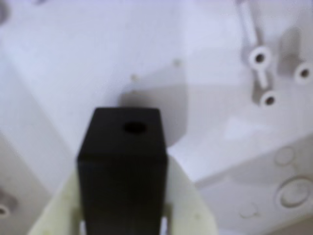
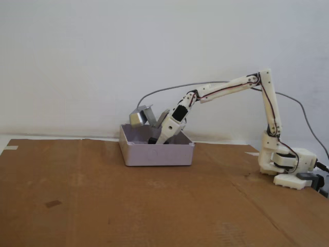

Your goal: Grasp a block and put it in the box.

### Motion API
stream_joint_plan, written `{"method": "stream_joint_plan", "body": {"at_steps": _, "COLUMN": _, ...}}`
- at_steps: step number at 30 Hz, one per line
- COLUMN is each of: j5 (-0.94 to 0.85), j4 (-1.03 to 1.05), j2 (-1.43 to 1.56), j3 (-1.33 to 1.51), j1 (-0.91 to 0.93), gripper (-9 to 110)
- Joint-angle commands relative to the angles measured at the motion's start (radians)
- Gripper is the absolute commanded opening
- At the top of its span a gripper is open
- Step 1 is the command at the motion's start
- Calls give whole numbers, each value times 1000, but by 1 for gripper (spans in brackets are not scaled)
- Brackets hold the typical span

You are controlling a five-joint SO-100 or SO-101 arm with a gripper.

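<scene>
One block point(image 1: 122, 161) clamped between the two pale fingers point(image 1: 186, 200) of the gripper point(image 2: 156, 140), lowered inside the one box point(image 2: 157, 154) on the cardboard-covered table point(image 2: 103, 206), bare floor ahead, walls close at both sides.

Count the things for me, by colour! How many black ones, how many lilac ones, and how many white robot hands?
Black: 1, the block
Pale lilac: 1, the box
White: 1, the hand, holding the block
Total: 3
</scene>
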Motion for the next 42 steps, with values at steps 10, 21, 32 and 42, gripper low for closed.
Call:
{"method": "stream_joint_plan", "body": {"at_steps": 10, "j5": -6, "j4": -52, "j2": 21, "j3": -123, "j1": -6, "gripper": 1}}
{"method": "stream_joint_plan", "body": {"at_steps": 21, "j5": -5, "j4": -52, "j2": 20, "j3": -124, "j1": -11, "gripper": 18}}
{"method": "stream_joint_plan", "body": {"at_steps": 32, "j5": -5, "j4": -52, "j2": 29, "j3": -124, "j1": -15, "gripper": 21}}
{"method": "stream_joint_plan", "body": {"at_steps": 42, "j5": -5, "j4": -52, "j2": 32, "j3": -124, "j1": -20, "gripper": 34}}
